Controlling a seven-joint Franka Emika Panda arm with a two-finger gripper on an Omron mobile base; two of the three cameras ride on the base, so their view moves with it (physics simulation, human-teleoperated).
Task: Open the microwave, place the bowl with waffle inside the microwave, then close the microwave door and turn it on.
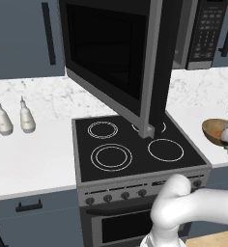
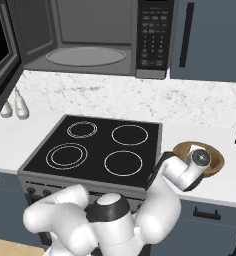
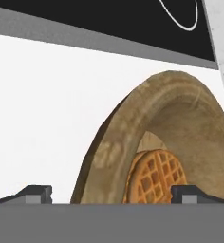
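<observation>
Gripper (image 3: 111, 193) jaws are spread wide, nothing held yet, straddling the rim of the round brown wooden bowl (image 3: 180, 114) right of the black stovetop (image 2: 97, 145). Rigid, light; rim is best pinched, kept level so the orange-brown waffle (image 3: 154, 176) isn't slid out.

Two base views flanking the arm, sharing the stove (image 1: 135, 149), hand view close on bowl (image 3: 180, 123)

A home kitchen is showing here: a black glass stovetop (image 2: 97, 147) with four burner rings is sitting flush in a white marble counter (image 2: 200, 107), an oven (image 1: 130, 222) with knobs is standing beneath it, a built-in microwave (image 2: 90, 35) is hanging above, and blue-grey cabinets (image 1: 19, 34) are lining the wall.
</observation>
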